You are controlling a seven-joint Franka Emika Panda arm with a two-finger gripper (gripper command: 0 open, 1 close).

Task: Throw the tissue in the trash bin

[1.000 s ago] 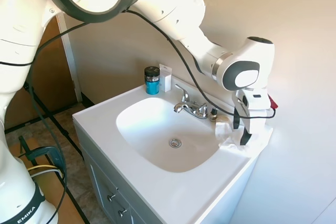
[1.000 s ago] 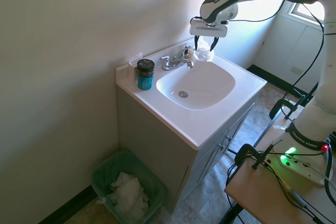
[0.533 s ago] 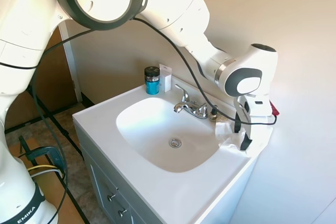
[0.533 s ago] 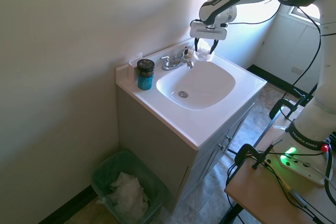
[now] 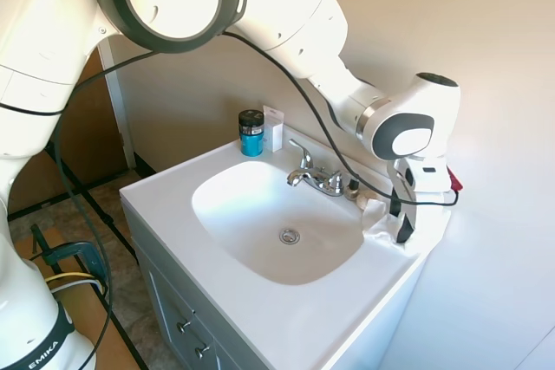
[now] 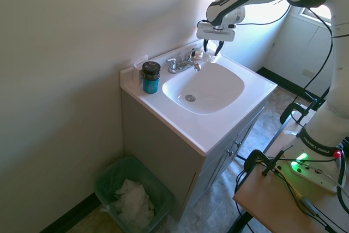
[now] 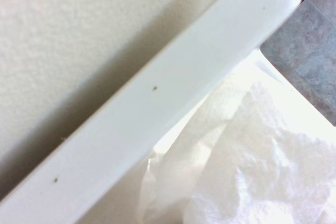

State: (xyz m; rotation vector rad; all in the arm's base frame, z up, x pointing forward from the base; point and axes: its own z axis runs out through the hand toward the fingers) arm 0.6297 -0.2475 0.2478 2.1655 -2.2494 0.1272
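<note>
The tissue is a crumpled white wad on the vanity's back corner, beside the faucet and against the wall. It also shows under the hand in the second exterior view and fills the lower part of the wrist view. My gripper points straight down over it, open, its dark fingers low on either side of the wad. The trash bin is a green basket on the floor left of the cabinet, holding white paper.
A chrome faucet stands just left of the tissue, with a small beige lump between them. A dark jar with a teal label and a small white box sit at the counter's far corner. The wall is close behind the gripper.
The gripper has sunk lower onto the tissue and closer to the wall. The tissue itself has not moved.
</note>
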